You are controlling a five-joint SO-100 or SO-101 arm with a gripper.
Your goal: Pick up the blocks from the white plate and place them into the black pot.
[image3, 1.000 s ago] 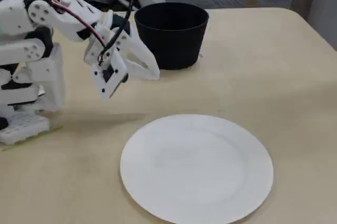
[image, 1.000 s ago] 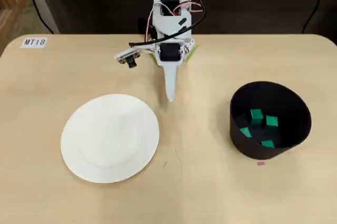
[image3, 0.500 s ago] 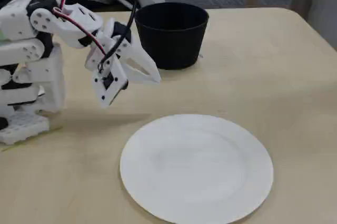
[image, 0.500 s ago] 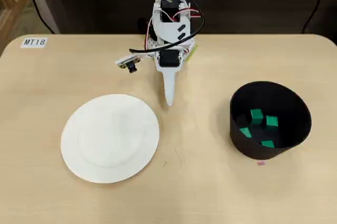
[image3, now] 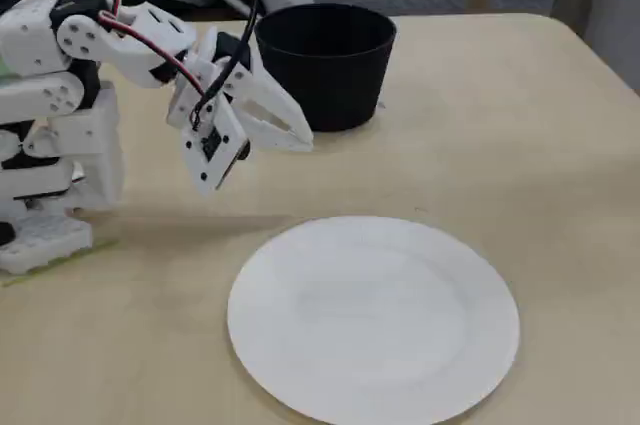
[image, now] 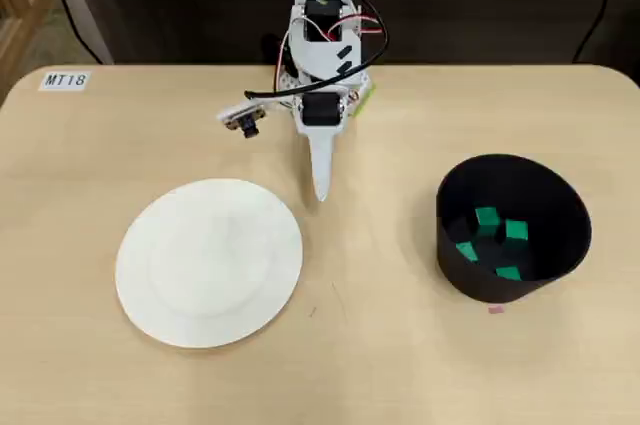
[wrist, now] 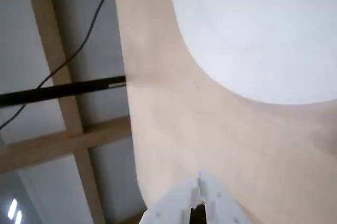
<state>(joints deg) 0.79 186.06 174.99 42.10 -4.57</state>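
Observation:
Several small green blocks [image: 487,220] lie on the bottom of the black pot [image: 565,215] at the right in the overhead view. In the fixed view the pot [image3: 325,65] stands behind the gripper and its inside is hidden. The white plate [image: 210,263] is bare in the overhead view, the wrist view [wrist: 263,29] and the fixed view [image3: 375,315]. My gripper [image: 321,190] is shut and empty. It hangs above the table between plate and pot, close to the arm's base, and shows in the fixed view [image3: 305,140] and the wrist view [wrist: 199,182].
A label reading MT18 [image: 66,80] is stuck at the table's far left corner. The arm's base [image3: 45,205] stands at the table's back edge. The wrist view shows the table's edge with a wooden frame [wrist: 63,139] and a black cable beyond it.

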